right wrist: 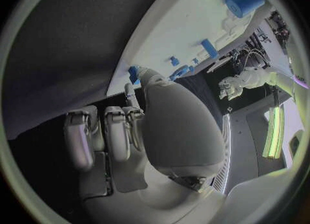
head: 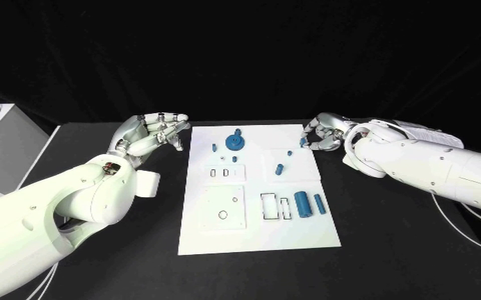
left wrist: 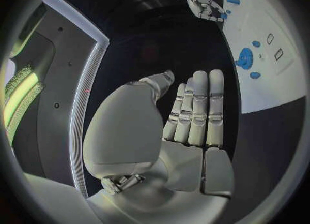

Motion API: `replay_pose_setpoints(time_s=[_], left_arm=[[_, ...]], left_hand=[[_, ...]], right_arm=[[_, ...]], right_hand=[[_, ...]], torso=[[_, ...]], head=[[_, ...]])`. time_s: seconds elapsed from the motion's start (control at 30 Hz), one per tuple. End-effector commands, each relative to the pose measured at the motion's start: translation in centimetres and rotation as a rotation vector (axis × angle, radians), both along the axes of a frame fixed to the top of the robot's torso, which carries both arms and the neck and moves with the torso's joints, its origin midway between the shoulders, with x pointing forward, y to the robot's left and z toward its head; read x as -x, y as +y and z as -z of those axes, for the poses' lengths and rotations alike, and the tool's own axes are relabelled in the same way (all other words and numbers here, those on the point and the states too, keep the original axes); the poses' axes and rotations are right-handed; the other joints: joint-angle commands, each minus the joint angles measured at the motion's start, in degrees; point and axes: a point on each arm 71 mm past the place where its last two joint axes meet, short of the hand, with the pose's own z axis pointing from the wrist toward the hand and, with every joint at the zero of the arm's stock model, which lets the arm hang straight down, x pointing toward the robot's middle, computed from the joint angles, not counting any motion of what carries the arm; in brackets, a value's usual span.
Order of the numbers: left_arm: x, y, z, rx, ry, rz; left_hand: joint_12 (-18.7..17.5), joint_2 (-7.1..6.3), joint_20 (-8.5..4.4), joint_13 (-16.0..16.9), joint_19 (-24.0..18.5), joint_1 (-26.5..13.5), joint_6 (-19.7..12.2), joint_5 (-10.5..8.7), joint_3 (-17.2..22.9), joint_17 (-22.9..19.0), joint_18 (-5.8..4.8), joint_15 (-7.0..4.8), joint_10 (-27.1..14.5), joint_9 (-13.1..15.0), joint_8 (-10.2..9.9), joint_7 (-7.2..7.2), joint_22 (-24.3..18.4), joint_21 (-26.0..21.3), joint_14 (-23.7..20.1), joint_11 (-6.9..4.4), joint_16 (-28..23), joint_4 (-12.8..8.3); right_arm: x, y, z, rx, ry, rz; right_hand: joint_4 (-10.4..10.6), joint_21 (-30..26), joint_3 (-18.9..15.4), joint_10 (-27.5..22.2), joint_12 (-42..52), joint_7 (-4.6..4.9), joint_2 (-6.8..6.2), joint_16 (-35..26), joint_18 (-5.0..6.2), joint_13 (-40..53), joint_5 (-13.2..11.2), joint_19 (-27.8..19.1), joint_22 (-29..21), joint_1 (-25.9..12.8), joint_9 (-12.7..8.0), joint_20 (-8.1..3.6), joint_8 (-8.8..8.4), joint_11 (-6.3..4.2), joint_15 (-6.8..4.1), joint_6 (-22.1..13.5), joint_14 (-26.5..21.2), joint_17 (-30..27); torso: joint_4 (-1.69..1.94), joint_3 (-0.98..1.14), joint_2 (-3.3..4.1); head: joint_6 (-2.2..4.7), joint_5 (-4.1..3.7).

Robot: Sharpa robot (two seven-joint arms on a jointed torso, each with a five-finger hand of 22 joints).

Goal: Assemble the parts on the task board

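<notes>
The white task board [head: 258, 234] lies in the middle of the black table. On it sit a blue gear [head: 235, 140], several small blue pieces such as one [head: 279, 169] right of centre, and two blue cylinders [head: 302, 205] next to an outlined slot. My left hand [head: 160, 130] hovers beside the board's far left corner, fingers [left wrist: 197, 105] straight and together with nothing in them. By the far right corner, my right hand [head: 322, 134] has its fingers [right wrist: 106, 131] curled in and pinches a small blue part [right wrist: 134, 73] at its fingertips. From the left wrist, the right hand [left wrist: 205, 5] is seen at the board's edge.
A pale box edge [head: 8, 116] stands at the table's far left. Black table surface [head: 120, 265] lies open on both sides of the board and in front of it.
</notes>
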Motion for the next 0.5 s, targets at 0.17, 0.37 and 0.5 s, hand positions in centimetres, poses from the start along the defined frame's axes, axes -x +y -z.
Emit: replay_pose_setpoints(time_s=[0.17,0.37,0.5], left_arm=[[0.07,-0.20,-0.08,0.005,-0.003,0.019],[0.07,-0.19,-0.07,0.004,-0.002,0.019],[0.07,-0.18,-0.06,0.004,-0.001,0.019]], left_hand=[[0.0,0.07,-0.01,0.1,-0.3,-0.5,0.3,0.01,0.3,0.0,0.79,-0.03,0.0,0.1,-0.2,0.13,0.0,0.2,-0.2,-0.06,0.2,0.1],[0.0,0.08,0.00,0.0,-0.4,-0.5,0.2,0.01,0.4,0.0,0.79,-0.02,0.0,0.1,-0.2,0.15,0.1,0.3,-0.2,-0.05,0.2,0.1],[0.0,0.07,0.00,0.0,-0.4,-0.5,0.2,0.01,0.4,0.0,0.79,-0.01,0.0,0.1,-0.2,0.17,0.1,0.3,-0.2,-0.04,0.2,0.1]], right_arm=[[-0.02,0.34,0.41,0.019,0.017,-0.009],[-0.09,0.48,0.43,0.022,0.013,-0.008],[-0.15,0.56,0.41,0.022,0.007,-0.006]], right_hand=[[0.1,0.3,1.0,6.0,0.1,-0.35,1.13,0.2,-0.82,15.1,0.4,6.0,15.1,0.1,0.2,-0.21,0.66,-0.22,-0.46,1.3,5.9,15.1],[0.1,0.3,2.0,6.0,0.1,-0.69,1.57,0.2,-0.82,15.1,0.4,6.0,15.1,0.3,0.2,-0.57,0.97,-0.53,-0.85,1.9,5.9,15.1],[0.0,0.3,2.5,6.0,0.1,-0.82,1.82,0.2,-0.82,15.1,0.3,6.0,15.1,0.4,0.2,-0.73,1.12,-0.65,-1.02,2.2,5.9,15.1]], torso=[[-0.05,0.05,0.04],[0.00,0.04,0.01],[0.00,0.04,-0.01]], head=[[-0.02,0.04],[-0.13,0.04],[-0.17,0.03]])
